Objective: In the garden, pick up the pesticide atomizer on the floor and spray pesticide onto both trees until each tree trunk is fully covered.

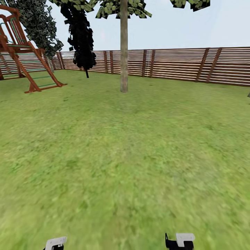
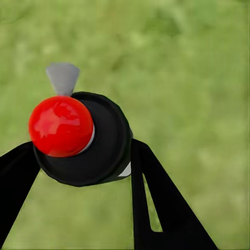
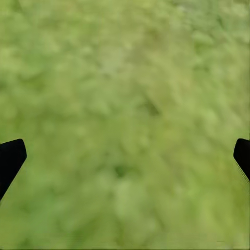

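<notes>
In the left wrist view my left gripper (image 2: 78, 161) is shut on the pesticide atomizer (image 2: 107, 138), a round black body with a glossy red ball and a grey nozzle, held over blurry green grass. My right gripper (image 3: 127, 156) is open, its two black fingertips far apart over bare grass. In the head view one tree with a thick, straight grey-brown tree trunk (image 1: 124, 52) stands far ahead on the lawn, well beyond both arms. The white ends of my left arm (image 1: 55, 243) and right arm (image 1: 180, 240) peek in at the lower edge.
A brown slatted fence (image 1: 180, 64) closes the far side of the lawn. A red-brown wooden play frame (image 1: 24, 52) stands at the far left. A dark narrow tree (image 1: 82, 41) grows by the fence. Wide green grass (image 1: 125, 156) lies between me and the trunk.
</notes>
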Tool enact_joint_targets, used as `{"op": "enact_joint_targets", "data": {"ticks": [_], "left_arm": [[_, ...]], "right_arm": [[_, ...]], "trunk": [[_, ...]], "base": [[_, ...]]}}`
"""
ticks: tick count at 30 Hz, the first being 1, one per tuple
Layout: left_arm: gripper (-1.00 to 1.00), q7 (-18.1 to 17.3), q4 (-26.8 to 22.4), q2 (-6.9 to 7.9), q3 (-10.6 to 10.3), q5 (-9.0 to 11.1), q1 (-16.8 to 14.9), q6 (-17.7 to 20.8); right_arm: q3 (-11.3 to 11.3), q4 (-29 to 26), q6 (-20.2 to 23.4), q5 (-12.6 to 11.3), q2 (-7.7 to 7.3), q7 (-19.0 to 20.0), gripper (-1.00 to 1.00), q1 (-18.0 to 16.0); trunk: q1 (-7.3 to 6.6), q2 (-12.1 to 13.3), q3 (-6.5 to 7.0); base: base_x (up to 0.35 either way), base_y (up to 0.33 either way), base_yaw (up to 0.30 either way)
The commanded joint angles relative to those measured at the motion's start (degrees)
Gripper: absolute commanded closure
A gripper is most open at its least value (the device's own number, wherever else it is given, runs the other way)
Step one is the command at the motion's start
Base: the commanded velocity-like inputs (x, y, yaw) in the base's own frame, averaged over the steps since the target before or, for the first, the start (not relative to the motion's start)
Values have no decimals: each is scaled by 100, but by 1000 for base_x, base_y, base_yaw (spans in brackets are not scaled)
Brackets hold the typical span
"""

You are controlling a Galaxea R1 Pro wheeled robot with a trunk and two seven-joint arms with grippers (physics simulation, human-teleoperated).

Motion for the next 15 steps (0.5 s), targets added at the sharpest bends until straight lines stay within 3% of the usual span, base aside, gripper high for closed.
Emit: {"op": "enact_joint_targets", "data": {"ticks": [1, 15], "left_arm": [[100, -19, 6, 0, 36, -13, -4, -19], [100, -19, 6, 0, 36, -13, -4, -19]], "right_arm": [[51, 1, -14, -54, 0, -10, -100, -3], [55, 0, -14, -54, 9, -10, -100, -6]], "trunk": [[3, -2, -5], [3, -2, -5]], "base": [[339, 0, 0], [339, 0, 0]]}}
